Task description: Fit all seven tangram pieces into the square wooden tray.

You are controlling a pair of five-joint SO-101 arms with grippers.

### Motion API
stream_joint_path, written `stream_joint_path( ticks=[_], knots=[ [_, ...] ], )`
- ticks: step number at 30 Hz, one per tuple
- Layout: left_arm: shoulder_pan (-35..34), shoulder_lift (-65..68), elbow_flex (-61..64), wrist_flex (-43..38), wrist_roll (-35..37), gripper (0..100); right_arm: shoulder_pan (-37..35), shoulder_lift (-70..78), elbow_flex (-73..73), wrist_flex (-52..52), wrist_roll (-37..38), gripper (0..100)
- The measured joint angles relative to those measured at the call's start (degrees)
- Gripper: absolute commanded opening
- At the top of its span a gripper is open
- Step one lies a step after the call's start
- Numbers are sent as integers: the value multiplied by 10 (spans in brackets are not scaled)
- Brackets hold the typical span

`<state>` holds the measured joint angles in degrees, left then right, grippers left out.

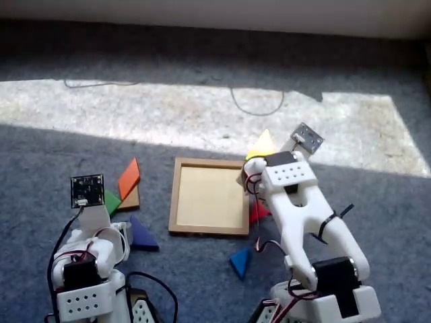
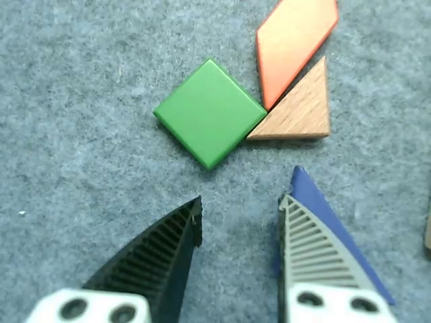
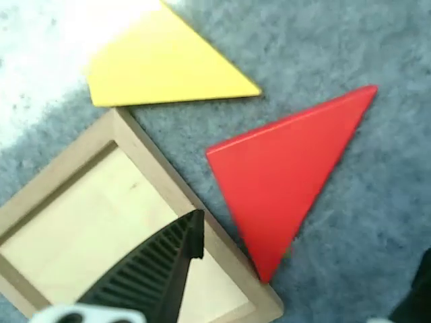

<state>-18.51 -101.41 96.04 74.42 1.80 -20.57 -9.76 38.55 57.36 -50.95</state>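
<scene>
Your left gripper [image 2: 241,202] hangs open above the surface near the green square [image 2: 209,113]. Your right gripper [image 3: 310,249], also open, straddles the red triangle [image 3: 289,175] just beside the empty tray [image 3: 155,161], likely lined up to grasp it.

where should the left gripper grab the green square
From straight above: the green square lies flat on the carpet, so only its thin side edges offer a hold. Pinch the opposite pair that is clear of the wooden triangle, which touches one edge. The open left gripper would likely need a wrist turn.
</scene>
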Motion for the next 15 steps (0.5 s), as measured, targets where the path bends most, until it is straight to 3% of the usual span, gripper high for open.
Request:
stream_joint_path(
  ticks=[15],
  knots=[
    [0, 0, 0, 0, 0, 185, 40, 154, -98, -6, -29, 451]
  ],
)
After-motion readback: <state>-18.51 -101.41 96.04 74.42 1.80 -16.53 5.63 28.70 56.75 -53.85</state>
